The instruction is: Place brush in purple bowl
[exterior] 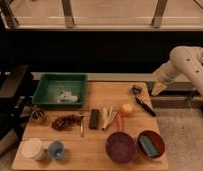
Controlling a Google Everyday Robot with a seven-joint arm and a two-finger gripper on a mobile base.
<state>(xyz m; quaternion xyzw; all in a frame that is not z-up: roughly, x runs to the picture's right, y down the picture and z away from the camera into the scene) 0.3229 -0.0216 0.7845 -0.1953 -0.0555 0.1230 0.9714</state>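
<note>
The brush (143, 101) lies on the wooden table (97, 97) at the right rear. Its round dark head is at the far end and its slim black handle points toward the front right. The purple bowl (120, 147) sits at the front edge, right of the middle, plain inside. My gripper (158, 89) hangs at the end of the white arm (187, 65) just beyond the table's right rear corner. It is to the right of the brush head, apart from it, and holds nothing that I can see.
A red-brown bowl (151, 144) with a teal object stands right of the purple bowl. A green tray (60, 90) is at the back left. A black bar (94, 119), yellow sticks (107, 119), an orange piece (126, 109), red clutter (66, 121) and two cups (32, 148) fill the middle and left.
</note>
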